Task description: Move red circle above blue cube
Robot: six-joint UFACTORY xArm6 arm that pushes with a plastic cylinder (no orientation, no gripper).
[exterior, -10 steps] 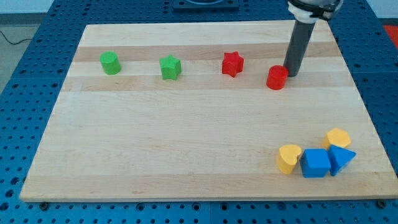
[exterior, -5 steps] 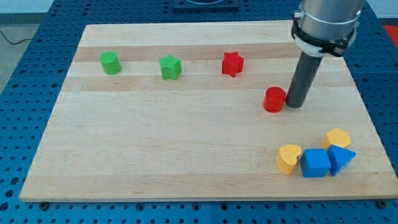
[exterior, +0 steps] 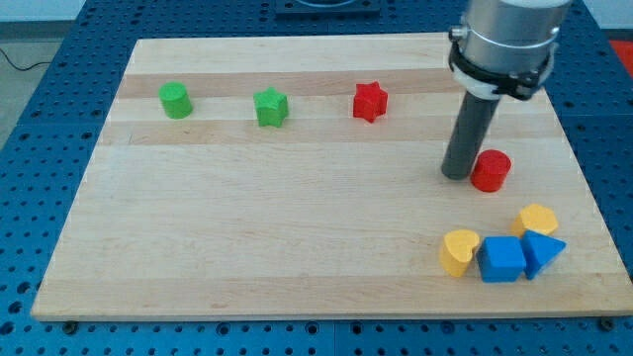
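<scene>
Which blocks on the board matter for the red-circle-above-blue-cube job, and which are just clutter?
In the job:
red circle block
blue cube block
my tip, just at the circle's left in the view

Lying about:
red star block
green star block
green round block
two yellow blocks
blue triangular block

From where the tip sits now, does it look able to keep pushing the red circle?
Probably yes. My tip sits right against the red circle on the view's left, nothing between them. The blue cube lies lower, apart.
</scene>
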